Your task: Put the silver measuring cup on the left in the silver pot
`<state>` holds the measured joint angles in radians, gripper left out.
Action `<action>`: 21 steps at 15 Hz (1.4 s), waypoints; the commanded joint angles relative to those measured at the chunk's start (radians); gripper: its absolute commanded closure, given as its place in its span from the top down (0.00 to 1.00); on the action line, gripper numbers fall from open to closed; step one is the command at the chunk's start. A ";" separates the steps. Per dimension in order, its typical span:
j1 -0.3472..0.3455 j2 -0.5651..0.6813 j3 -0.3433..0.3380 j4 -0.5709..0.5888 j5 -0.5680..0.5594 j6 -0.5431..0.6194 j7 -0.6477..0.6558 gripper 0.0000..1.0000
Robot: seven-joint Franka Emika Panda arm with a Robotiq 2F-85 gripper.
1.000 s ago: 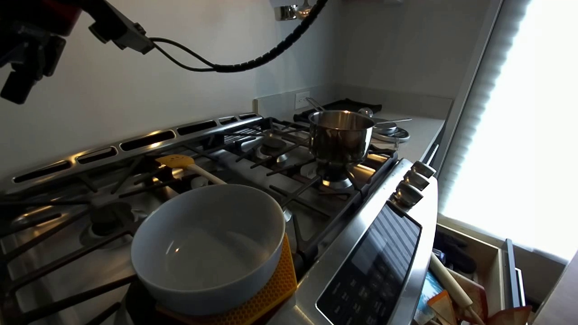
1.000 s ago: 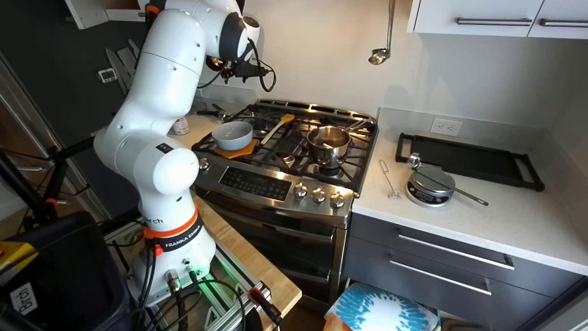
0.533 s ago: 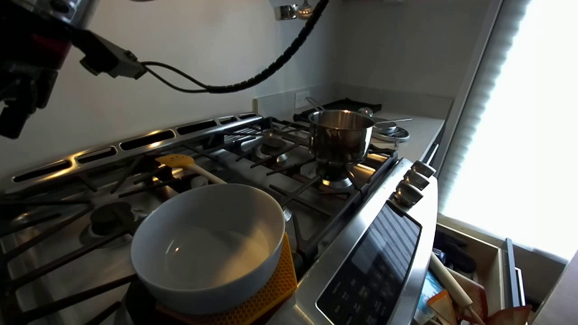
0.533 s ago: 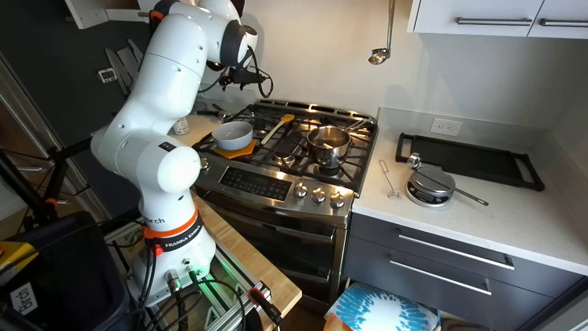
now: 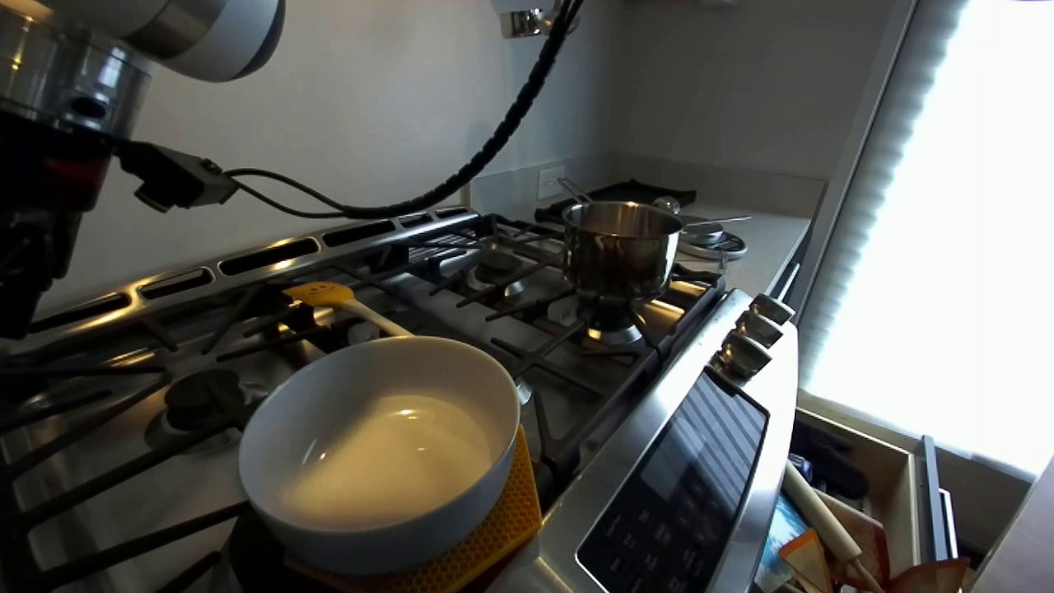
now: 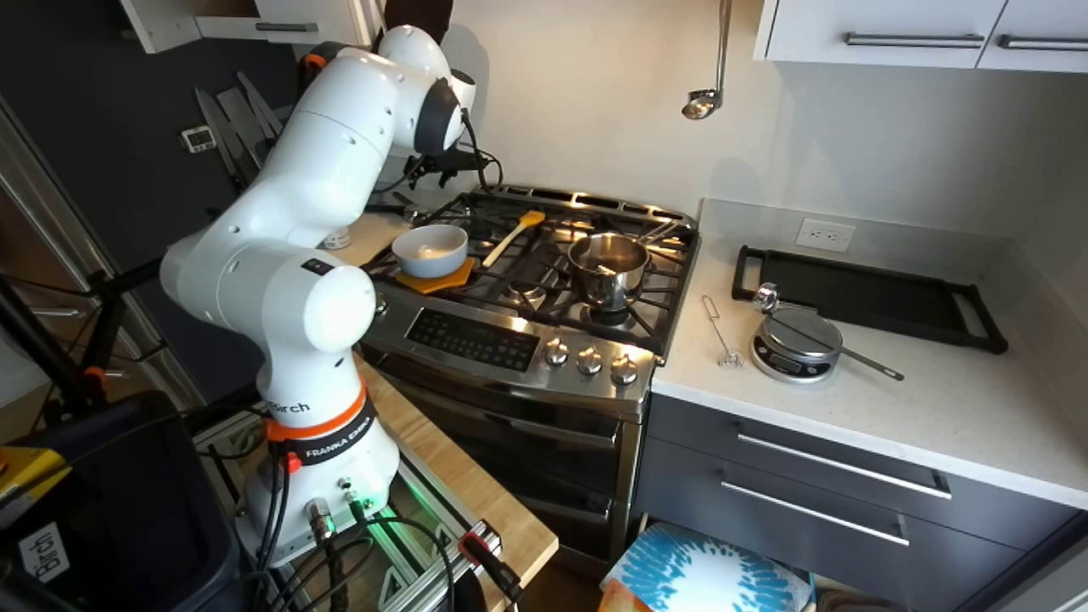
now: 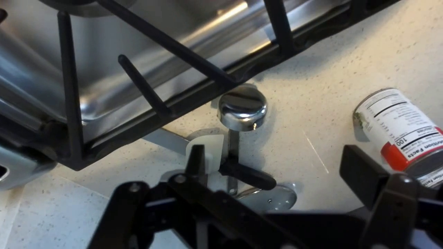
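In the wrist view, the silver measuring cup [image 7: 242, 107] sits upside down on the counter beside the stove's grate, its flat metal handle running toward my gripper. A black handle [image 7: 247, 175] crosses over it. In the exterior views this cup is too small to make out. My gripper [image 7: 275, 155] is open and empty above that counter, the cup ahead of its fingers and nearer the left one. It hangs left of the stove in an exterior view [image 6: 430, 177] and is cut by the edge in an exterior view [image 5: 18, 288]. The silver pot [image 6: 607, 276] stands on the right front burner, also seen in an exterior view [image 5: 622, 251].
A can [image 7: 398, 124] lies near the right finger. A pale blade [image 7: 211, 147] and a shiny disc [image 7: 273, 199] lie by the cup's handle. A white bowl [image 6: 430, 252] and yellow spatula [image 6: 514, 238] rest on the grates. Another long-handled metal cup [image 6: 766, 297] lies on the scale [image 6: 794, 361].
My gripper has moved down toward the counter left of the stove. Light now falls farther into the white bowl. The pot and other objects have not moved.
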<state>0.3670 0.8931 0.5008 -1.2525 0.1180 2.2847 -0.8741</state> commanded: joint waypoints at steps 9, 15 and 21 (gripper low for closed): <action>0.098 0.149 -0.084 0.257 -0.066 -0.099 0.063 1.00; 0.181 0.247 -0.137 0.391 -0.114 -0.155 0.064 1.00; 0.220 0.319 -0.124 0.491 -0.111 -0.224 0.002 1.00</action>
<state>0.5620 1.1466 0.3753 -0.8628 0.0170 2.1164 -0.8372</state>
